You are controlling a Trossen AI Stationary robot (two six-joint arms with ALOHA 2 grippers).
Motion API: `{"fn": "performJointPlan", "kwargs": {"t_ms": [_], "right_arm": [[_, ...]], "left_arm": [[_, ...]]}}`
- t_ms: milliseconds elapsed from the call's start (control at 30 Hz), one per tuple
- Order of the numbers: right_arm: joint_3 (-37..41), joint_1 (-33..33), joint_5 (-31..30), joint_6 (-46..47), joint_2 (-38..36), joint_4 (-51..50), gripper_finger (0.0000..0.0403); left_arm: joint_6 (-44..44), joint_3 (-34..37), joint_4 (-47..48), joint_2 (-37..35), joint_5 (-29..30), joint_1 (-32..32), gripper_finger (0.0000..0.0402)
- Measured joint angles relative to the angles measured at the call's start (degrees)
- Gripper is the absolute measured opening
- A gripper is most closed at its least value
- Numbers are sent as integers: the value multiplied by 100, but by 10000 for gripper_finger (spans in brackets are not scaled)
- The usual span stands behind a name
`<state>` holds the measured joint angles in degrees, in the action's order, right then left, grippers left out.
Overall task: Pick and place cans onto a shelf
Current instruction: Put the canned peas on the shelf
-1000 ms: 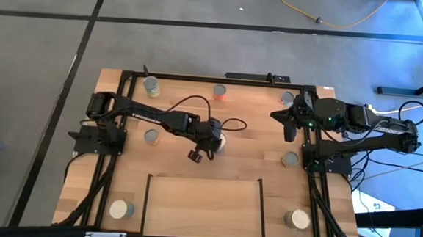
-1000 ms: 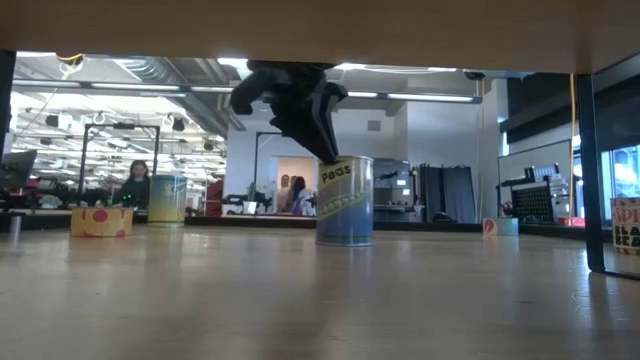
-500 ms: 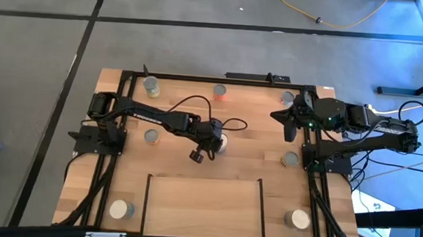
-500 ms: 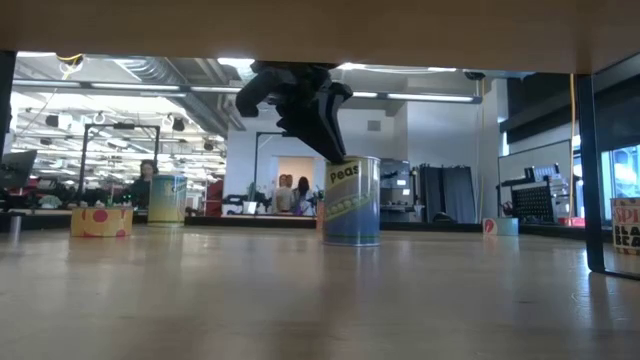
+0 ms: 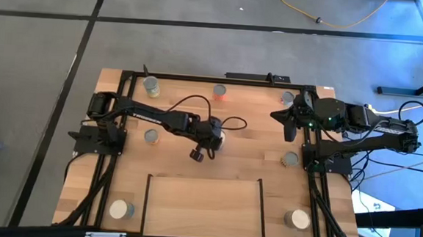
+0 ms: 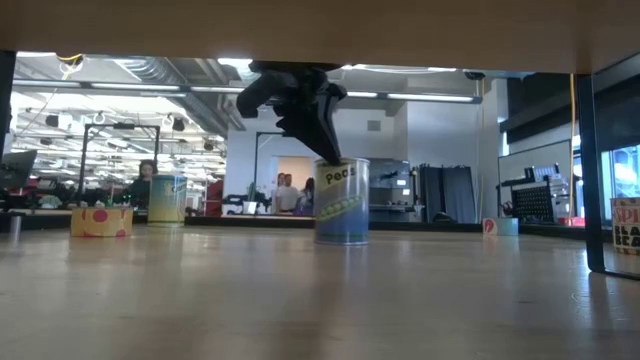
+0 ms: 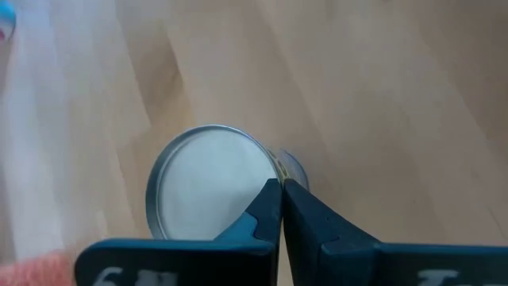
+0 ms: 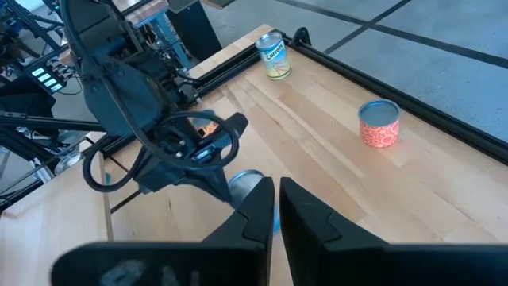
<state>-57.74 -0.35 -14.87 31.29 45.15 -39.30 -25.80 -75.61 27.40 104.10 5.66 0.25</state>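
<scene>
Left gripper (image 7: 281, 191) pressed together, apparently empty — beside peas can (image 7: 208, 181) — right gripper (image 8: 275, 191) nearly closed, idle.

"Peas" on centre can (image 6: 341, 201); "Carrots" on far can (image 8: 275, 56); partial "SPL… BLA…" on edge can (image 6: 626, 228).

Left tool (image 5: 208, 149) closed mid-table, right tool (image 5: 288, 122) raised, nearly closed

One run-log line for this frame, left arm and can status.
left gripper: jaws shut, empty, over rim of upright white-topped "Peas" can | can: standing mid-table, not gripped | light-wood shelf panel: holds no cans | right gripper: waiting at table's right edge
</scene>
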Motion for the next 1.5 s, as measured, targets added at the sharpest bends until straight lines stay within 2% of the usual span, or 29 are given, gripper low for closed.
{"fn": "performJointPlan", "kwargs": {"t_ms": [167,333,600,1000,1233,1500], "right_arm": [[0,2,0,-2,0,1,28],[0,1,2,-2,1,-1,28],[0,0,2,-7,2,-1,28],[0,1,4,-199,0,-1,28],[0,1,13,-339,2,-1,28],[0,1,9,-308,1,5,28]], "left_arm": [[173,-179,190,13,10,0,1],[192,-653,457,17,211,-5,0],[367,-1936,1502,10,224,0,0],[1521,-3991,3162,6,220,-272,0],[1895,-4845,3990,0,303,-578,0],[2123,-5453,5113,-3,408,-1018,0]]}}
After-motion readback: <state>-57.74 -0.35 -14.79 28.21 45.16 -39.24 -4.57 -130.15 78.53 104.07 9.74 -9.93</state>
